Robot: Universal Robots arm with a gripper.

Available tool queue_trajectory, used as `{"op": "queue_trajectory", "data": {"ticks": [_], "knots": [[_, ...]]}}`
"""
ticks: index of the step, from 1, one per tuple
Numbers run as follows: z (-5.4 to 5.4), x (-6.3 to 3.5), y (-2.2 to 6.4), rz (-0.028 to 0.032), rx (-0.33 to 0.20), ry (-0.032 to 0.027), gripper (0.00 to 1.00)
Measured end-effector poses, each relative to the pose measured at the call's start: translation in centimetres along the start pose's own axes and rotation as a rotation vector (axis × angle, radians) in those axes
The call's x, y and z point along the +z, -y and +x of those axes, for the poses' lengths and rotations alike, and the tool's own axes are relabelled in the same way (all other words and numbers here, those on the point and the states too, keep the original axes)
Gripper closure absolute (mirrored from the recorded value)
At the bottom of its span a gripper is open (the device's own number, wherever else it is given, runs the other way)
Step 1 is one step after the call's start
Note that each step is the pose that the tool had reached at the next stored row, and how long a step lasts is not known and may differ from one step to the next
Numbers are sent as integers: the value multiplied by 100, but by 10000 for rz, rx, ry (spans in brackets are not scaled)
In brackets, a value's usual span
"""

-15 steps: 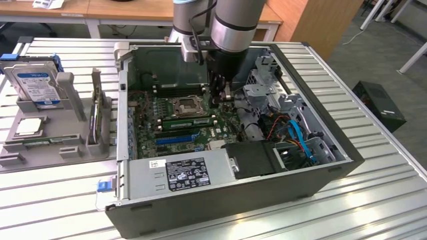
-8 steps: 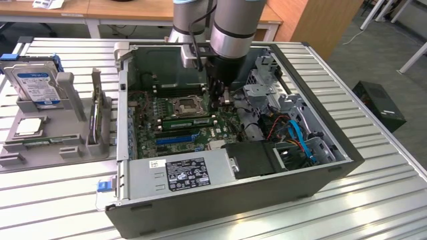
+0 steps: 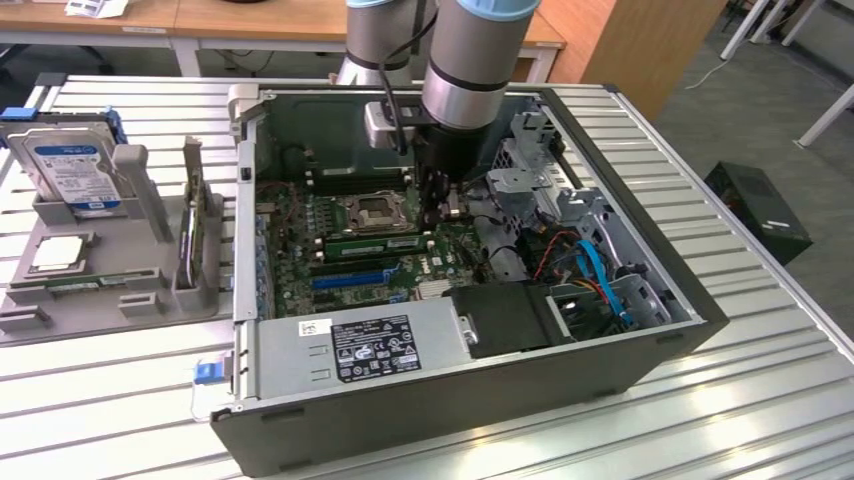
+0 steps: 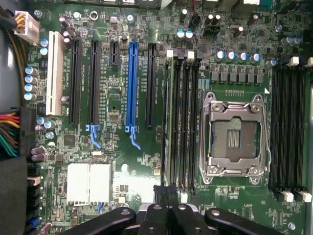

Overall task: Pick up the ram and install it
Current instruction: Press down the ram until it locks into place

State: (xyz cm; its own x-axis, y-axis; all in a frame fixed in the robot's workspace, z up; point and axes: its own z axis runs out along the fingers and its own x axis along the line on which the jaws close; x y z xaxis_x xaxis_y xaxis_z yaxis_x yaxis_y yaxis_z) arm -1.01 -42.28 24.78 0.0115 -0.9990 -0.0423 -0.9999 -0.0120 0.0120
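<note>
I see the arm reaching down into the open PC case (image 3: 641, 330), claw (image 4: 171, 208) low over the motherboard (image 4: 122, 161). Claw fingers are pressed together. From the wrist view I can't tell whether anything is pinched between them.

The ram (image 3: 378, 243), a green stick, sits seated along the bank of memory slots (image 4: 180, 122) next to the empty CPU socket (image 4: 234, 138), just to the exterior view's left of the claw. In the wrist view, the near end of that slot bank lies right ahead of the fingertips. A second slot bank (image 4: 289, 127) runs on the other side of the socket.

Blue expansion slot (image 4: 131, 88) and the black slots run parallel beside the memory bank. Power supply (image 3: 360, 345) lies at the case's near edge.

On the surface (image 3: 120, 400), at the exterior view's left, a grey parts holder (image 3: 147, 290) carries a hard drive (image 3: 74, 170) upright and a silver processor chip (image 3: 56, 255) lying flat.
</note>
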Motion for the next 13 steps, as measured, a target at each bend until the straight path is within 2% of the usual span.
{"op": "queue_trajectory", "data": {"ticks": [9,13], "knots": [[-1,3,0,0,1,-1,89],[1,47,1,0,1,1,89]]}}
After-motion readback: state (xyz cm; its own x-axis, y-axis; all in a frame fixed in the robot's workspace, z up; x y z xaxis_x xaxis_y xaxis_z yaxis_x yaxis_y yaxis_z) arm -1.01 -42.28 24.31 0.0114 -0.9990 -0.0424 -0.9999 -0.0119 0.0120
